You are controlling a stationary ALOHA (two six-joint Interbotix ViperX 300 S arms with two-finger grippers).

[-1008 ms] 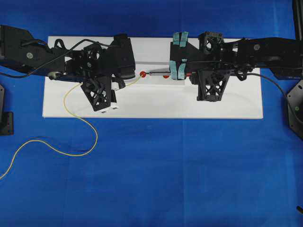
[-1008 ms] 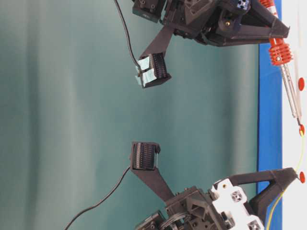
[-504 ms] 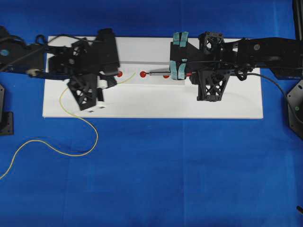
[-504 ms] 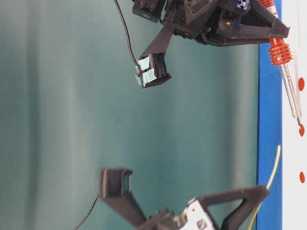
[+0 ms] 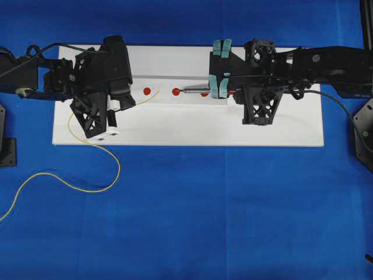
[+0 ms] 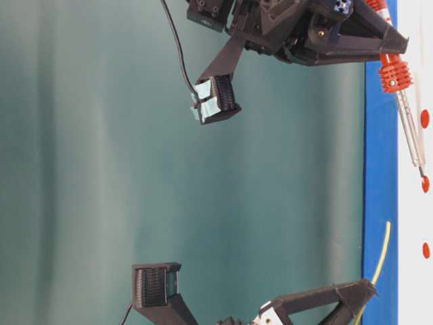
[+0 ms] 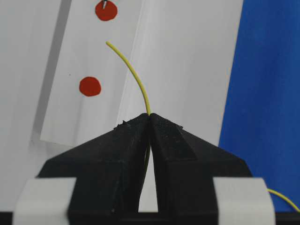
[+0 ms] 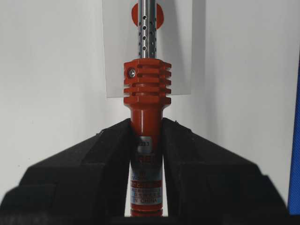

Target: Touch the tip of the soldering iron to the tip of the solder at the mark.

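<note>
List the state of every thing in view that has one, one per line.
left gripper: shut on the solder
right gripper: shut on the soldering iron
solder: held, tip raised, apart from the iron
soldering iron: held, tip at a red mark

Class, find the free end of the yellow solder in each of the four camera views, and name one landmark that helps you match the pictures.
Overhead: the solder tip lies left of centre, above the white board, near a red dot.
Table-level: lower right, rising from the left gripper.
Left wrist: upper centre, curving up from the shut jaws.
Right wrist: not in view; only the soldering iron.
Shared landmark: the red dots on the white board.
</note>
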